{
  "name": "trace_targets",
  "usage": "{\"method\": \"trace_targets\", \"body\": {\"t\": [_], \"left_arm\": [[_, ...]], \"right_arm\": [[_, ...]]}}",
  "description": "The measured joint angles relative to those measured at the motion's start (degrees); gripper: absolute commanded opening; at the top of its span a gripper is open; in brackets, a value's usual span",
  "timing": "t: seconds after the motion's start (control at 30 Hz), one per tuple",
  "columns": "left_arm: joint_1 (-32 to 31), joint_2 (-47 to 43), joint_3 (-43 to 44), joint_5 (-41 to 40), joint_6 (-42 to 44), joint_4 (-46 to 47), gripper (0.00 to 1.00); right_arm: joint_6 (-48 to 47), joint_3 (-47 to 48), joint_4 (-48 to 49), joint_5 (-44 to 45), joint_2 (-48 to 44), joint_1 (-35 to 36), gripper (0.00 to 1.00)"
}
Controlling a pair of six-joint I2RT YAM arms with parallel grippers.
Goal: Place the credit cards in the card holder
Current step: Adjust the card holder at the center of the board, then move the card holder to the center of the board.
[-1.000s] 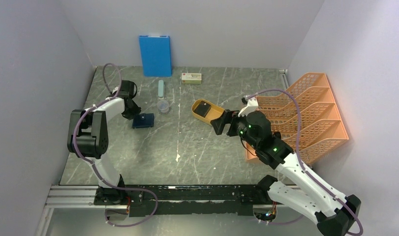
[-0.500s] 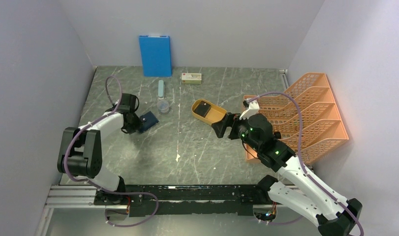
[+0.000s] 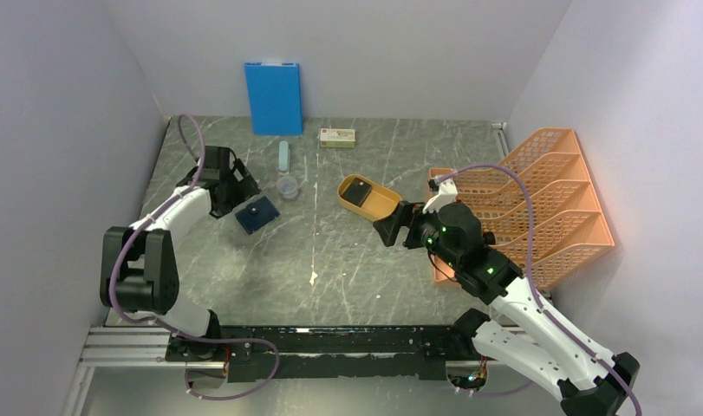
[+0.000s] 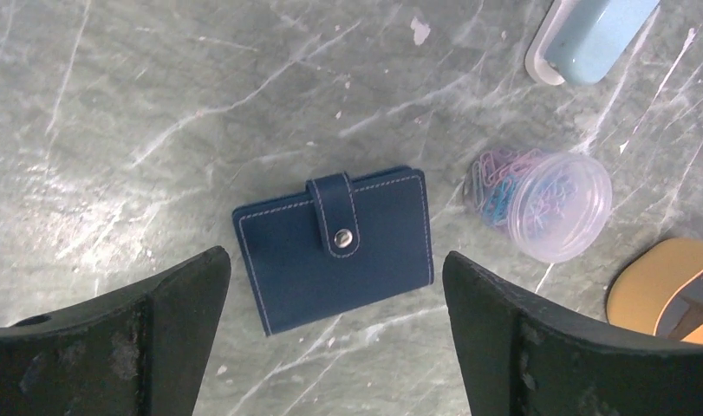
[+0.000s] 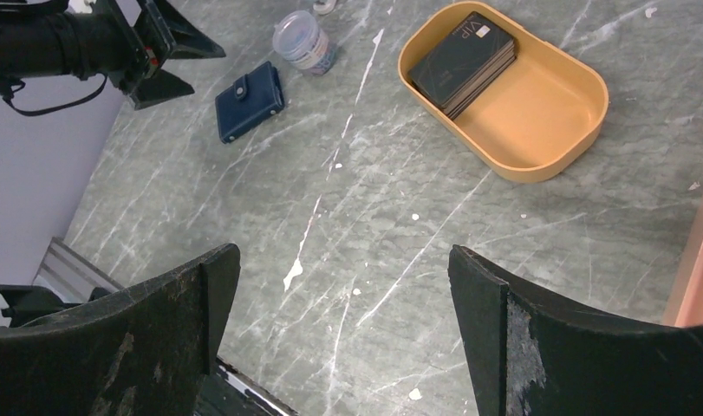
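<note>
The card holder (image 4: 335, 247) is a small navy case, snapped shut and lying flat on the marble table at the left (image 3: 257, 214). Straight above it, my left gripper (image 4: 335, 255) is open with both fingers clear of the case; in the top view the gripper (image 3: 238, 198) stands just left of it. The credit cards (image 5: 465, 62) are a black stack at one end of the yellow oval tray (image 5: 538, 113), near mid-table (image 3: 359, 191). My right gripper (image 3: 393, 227) hangs open and empty just near of the tray, above bare table (image 5: 343, 251).
A clear cup of paper clips (image 4: 543, 204) stands right of the card holder. Farther back lie a pale teal case (image 3: 283, 156) and a small white box (image 3: 337, 137). A blue board (image 3: 274, 97) leans on the back wall. An orange file rack (image 3: 538, 204) fills the right side.
My left gripper held the card holder tilted off the table, then opened wide and let it go. The holder now lies flat, turned at an angle. The right arm barely moved.
</note>
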Motion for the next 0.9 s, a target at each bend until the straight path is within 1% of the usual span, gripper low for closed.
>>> {"method": "trace_targets", "body": {"t": [0.17,0.43,0.6,0.73,0.9], "left_arm": [[0.9,4.6,2.6,1.6,1.4,2.0,0.94],[1.3,12.0,7.7,1.9,1.8,3.4,0.88],[1.2,14.7,8.0,1.8,2.1,3.4,0.86],[0.6,15.2,7.8,0.8,2.6,3.4,0.84],[-1.4,16.0,7.8,-1.5,3.2,3.4,0.81]], "right_arm": [[-0.6,0.3,-0.5,0.0,0.2,0.0,0.95],[-1.2,0.5,-1.8,0.3,0.0,0.0,0.94],[-1.7,0.5,-2.5,0.5,-0.2,0.0,0.94],[-2.1,0.5,-2.6,0.7,-0.2,0.0,0.95],[-2.1,0.5,-2.6,0.7,-0.2,0.0,0.94]]}}
